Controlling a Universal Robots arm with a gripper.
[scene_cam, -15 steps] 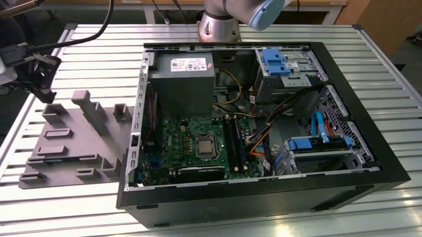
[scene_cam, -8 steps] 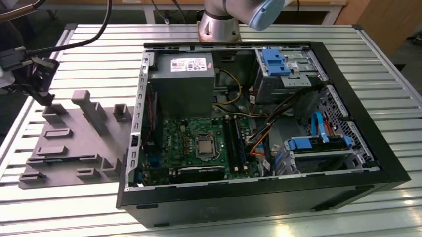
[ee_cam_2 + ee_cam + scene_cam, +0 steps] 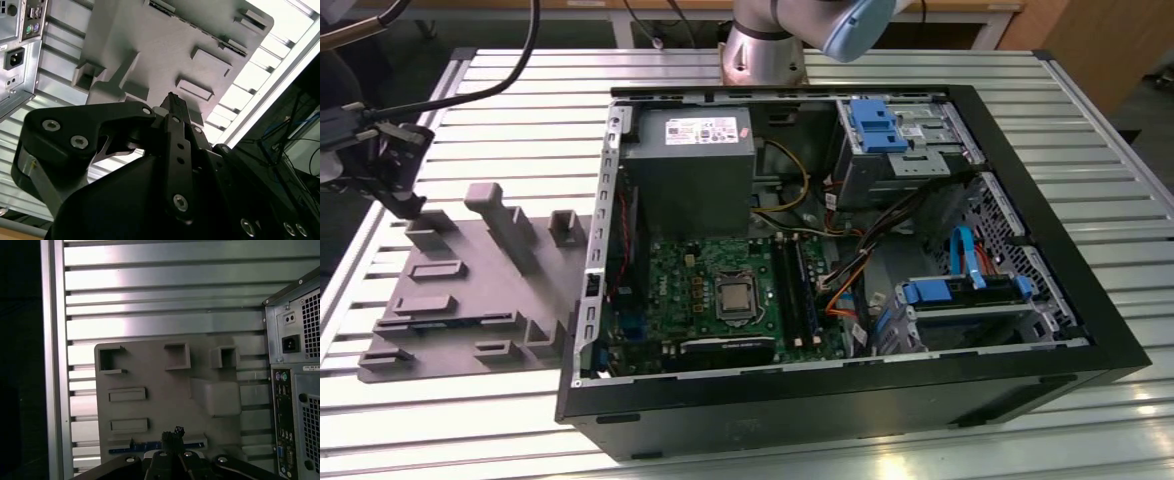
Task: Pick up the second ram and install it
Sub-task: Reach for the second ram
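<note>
Exterior view: the gripper (image 3: 408,208) hangs at the exterior view's middle left, above the grey holder tray (image 3: 480,292). Second wrist view: its fingers (image 3: 172,114) sit narrow, holding nothing. First wrist view: the second ram (image 3: 134,446) lies in the tray, just beside the fingertips (image 3: 172,433).

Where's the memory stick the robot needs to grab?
In the first wrist view, the second ram lies along the edge of the grey holder tray, right by the hand; the computer case stands beside the tray.

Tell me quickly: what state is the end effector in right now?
End effector: closed, nothing seen in its grip, poised over the tray.
</note>
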